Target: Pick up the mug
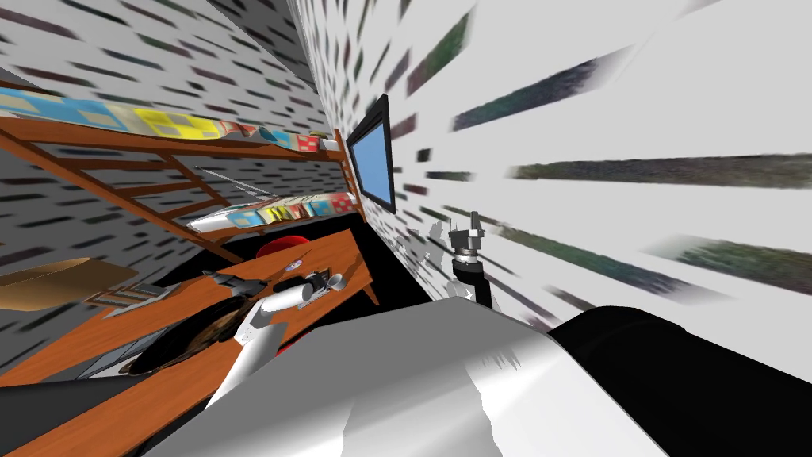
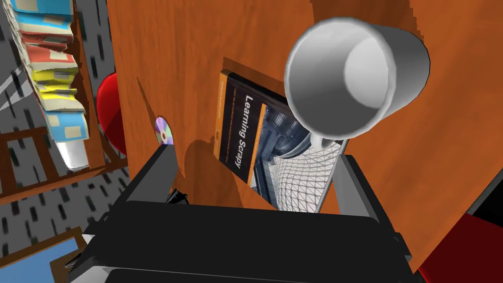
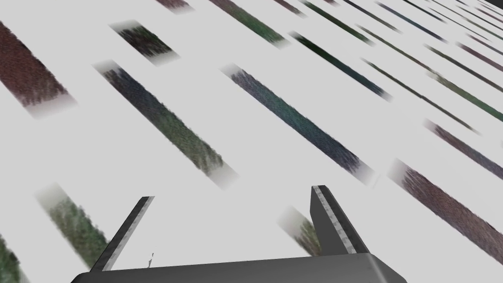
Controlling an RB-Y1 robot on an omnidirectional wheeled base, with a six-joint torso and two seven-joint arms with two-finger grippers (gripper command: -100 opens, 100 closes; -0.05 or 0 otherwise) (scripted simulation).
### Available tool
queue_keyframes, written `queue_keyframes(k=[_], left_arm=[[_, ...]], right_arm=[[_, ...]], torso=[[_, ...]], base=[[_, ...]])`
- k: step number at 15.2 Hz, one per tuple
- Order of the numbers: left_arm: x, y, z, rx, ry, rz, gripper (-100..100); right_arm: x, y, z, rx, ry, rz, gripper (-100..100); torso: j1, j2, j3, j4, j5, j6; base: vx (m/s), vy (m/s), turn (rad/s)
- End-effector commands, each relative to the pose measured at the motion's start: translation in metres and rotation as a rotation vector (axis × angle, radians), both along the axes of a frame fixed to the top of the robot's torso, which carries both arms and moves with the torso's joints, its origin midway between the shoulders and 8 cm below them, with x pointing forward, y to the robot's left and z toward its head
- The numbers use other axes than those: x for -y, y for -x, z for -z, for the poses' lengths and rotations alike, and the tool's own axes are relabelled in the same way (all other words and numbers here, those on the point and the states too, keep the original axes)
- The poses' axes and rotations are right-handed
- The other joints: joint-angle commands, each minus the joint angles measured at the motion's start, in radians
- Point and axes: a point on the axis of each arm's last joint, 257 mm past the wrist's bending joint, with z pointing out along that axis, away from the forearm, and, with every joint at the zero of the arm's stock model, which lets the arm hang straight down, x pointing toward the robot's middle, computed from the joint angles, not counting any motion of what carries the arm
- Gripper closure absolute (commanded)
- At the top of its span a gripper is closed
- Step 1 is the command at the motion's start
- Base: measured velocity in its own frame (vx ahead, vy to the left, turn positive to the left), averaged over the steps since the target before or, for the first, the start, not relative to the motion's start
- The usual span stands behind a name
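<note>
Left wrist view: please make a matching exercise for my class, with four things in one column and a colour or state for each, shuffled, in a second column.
Column one:
1 mug
2 book
3 disc
4 left gripper

Column two:
A open
B small, round, with a rainbow sheen
C white, mouth towards the camera
D dark cover with an orange band

Pairs: 1-C; 2-D; 3-B; 4-A
</note>
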Motion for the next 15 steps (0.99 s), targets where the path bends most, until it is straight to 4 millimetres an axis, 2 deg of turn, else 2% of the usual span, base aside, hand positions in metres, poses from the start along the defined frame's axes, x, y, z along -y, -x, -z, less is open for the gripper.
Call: queue_keyframes(k=[1,7,15], left_arm=[[-0.003,0.006,0.013,-0.049,0.052,-0.038,-100],[-0.002,0.029,0.041,-0.172,0.142,-0.102,-100],[0.005,0.055,0.066,-0.312,0.256,-0.180,-100]], right_arm=[[0.000,0.000,0.000,0.000,0.000,0.000,0],[0.000,0.000,0.000,0.000,0.000,0.000,0],[0.000,0.000,0.000,0.000,0.000,0.000,0]], torso=[[0.000,0.000,0.000,0.000,0.000,0.000],[0.001,0.000,0.000,0.000,0.000,0.000],[0.001,0.000,0.000,0.000,0.000,0.000]], base=[[0.045,-0.055,-0.021],[0.044,-0.038,-0.010],[0.041,-0.025,-0.010]])
